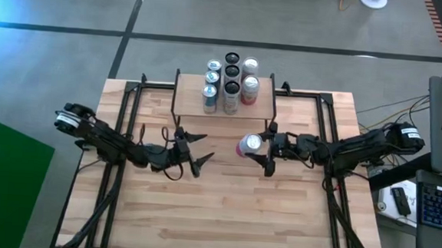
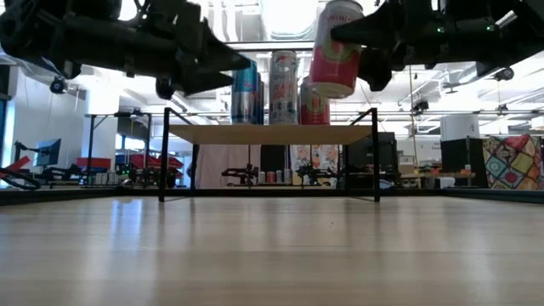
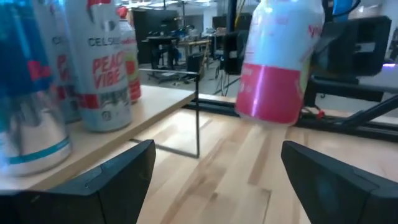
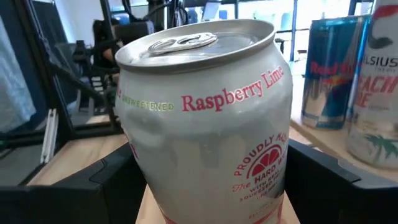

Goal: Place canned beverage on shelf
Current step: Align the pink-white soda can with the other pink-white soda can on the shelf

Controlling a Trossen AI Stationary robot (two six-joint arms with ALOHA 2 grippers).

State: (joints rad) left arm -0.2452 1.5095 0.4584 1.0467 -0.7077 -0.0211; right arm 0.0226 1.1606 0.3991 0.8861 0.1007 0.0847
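Right jaws around raspberry can (image 4: 205, 118)

Raspberry-lime can (image 4: 205, 118) clamped between dark jaws

Two dark jointed arms (image 1: 120, 145), white-labelled outer ends.

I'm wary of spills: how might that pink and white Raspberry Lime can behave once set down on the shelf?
The pink and white aluminium Raspberry Lime can is tall and narrow, so it probably tips easily. Its smooth round wall could slip in the right pincer or roll if toppled. The light wood shelf already holds cans, so a nudge may knock neighbours.
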